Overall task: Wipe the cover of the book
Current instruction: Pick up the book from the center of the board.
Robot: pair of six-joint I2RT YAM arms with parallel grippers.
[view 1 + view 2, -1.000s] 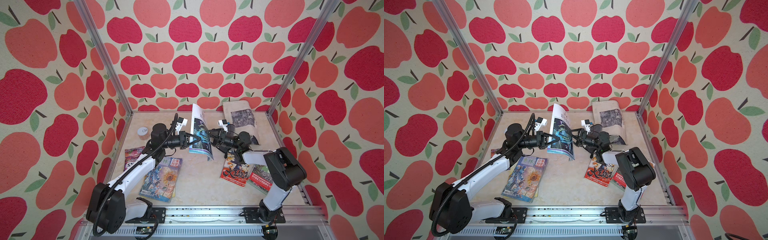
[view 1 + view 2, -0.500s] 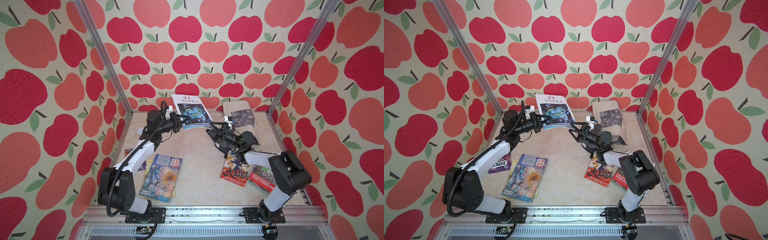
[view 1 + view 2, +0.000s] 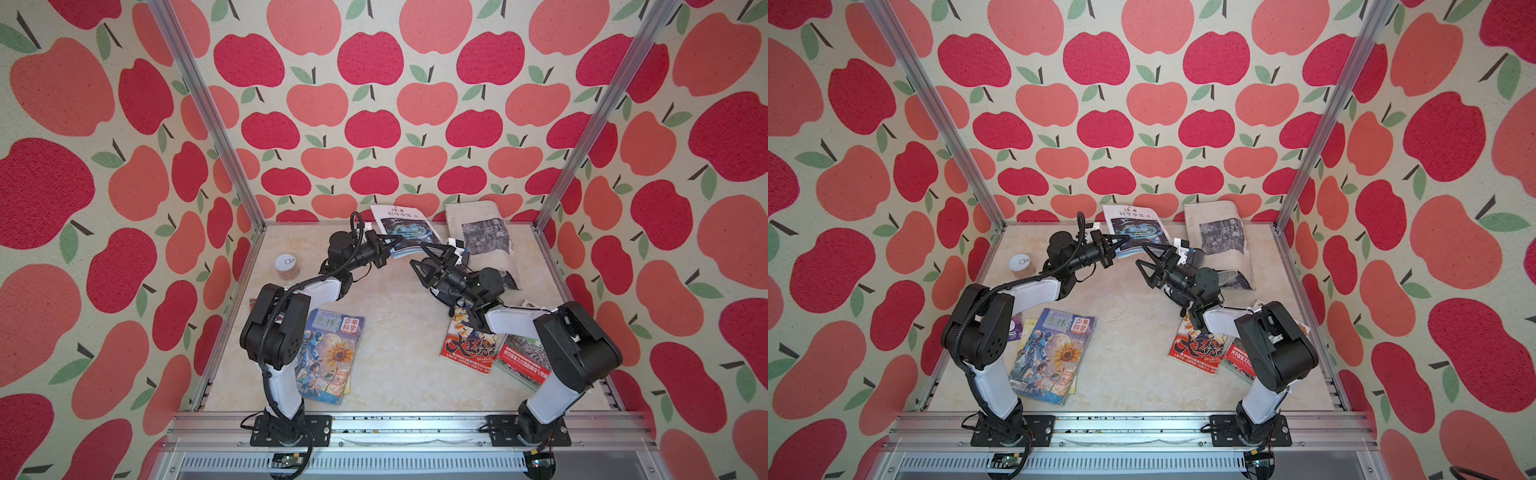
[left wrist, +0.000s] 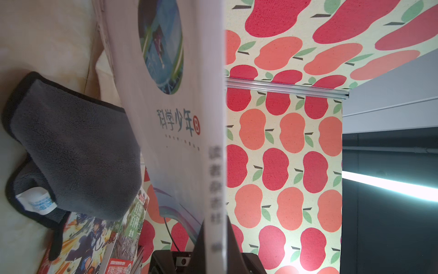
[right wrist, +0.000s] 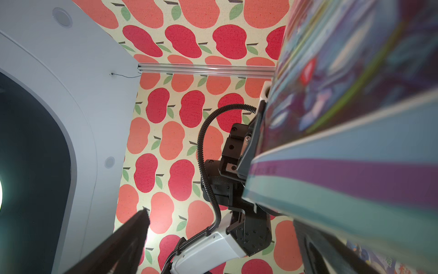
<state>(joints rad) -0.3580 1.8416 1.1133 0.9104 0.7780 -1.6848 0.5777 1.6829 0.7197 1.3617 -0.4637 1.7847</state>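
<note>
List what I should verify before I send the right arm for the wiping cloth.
1. Left gripper shut on the book: ok.
2. Book held up off the table, cover showing in both top views: ok.
3. Right gripper open and empty: ok.
4. Grey cloth gripped for wiping: not ok; it lies on the table, ungripped.
5. Clear path to the cloth: cannot tell; the right arm hides most of it in both top views.
6. Right gripper clear of the book's lower edge: cannot tell; they look very close.
</note>
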